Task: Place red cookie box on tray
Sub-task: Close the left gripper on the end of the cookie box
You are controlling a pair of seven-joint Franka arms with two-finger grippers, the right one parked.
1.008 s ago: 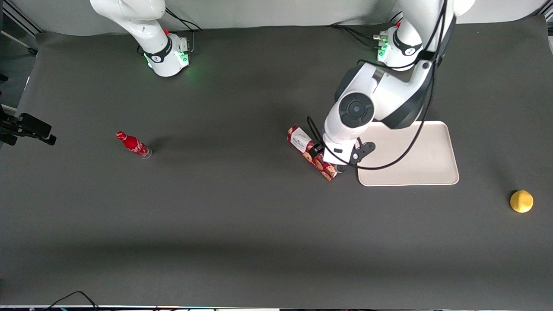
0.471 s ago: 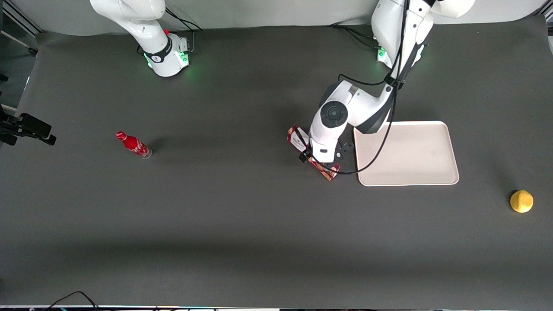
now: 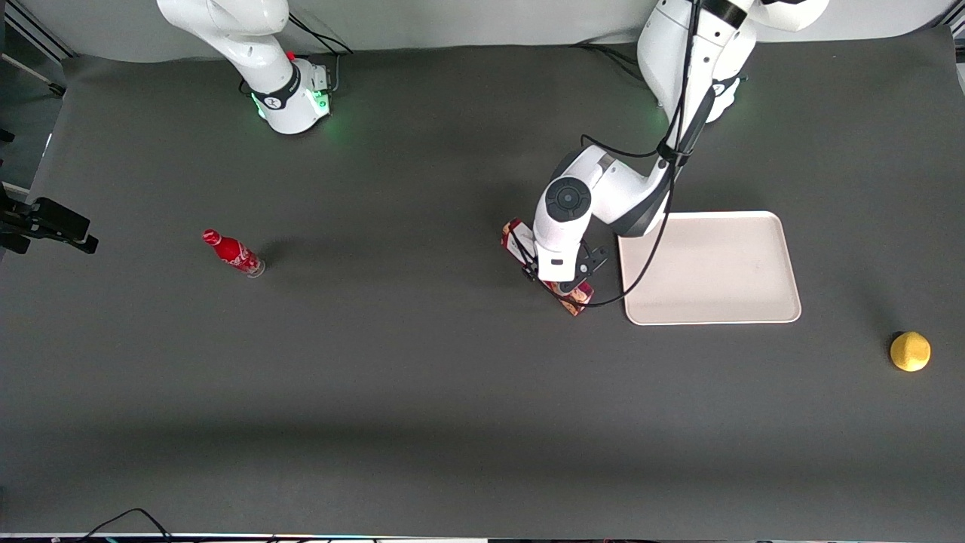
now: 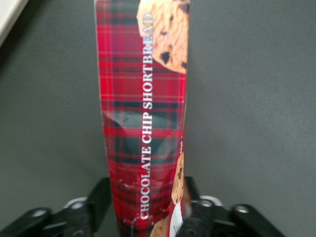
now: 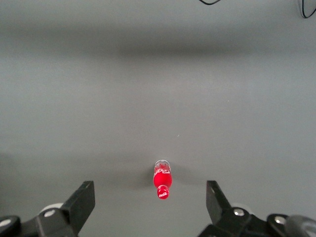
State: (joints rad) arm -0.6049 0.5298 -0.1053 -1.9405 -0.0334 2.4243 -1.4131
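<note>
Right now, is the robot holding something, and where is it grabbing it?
Cannot tell yet: the gripper straddles the red cookie box around its middle, box lying on the table beside the tray.

The front camera looks steeply down over the whole counter [image 3: 422, 392]; the left wrist camera sits close above the red cookie box [image 4: 145, 123], which both views share.

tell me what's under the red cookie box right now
The red cookie box lies on the dark table mat, beside the tray, not on it. The gripper straddles its middle, jaws either side; the part beneath the box is covered.
</note>
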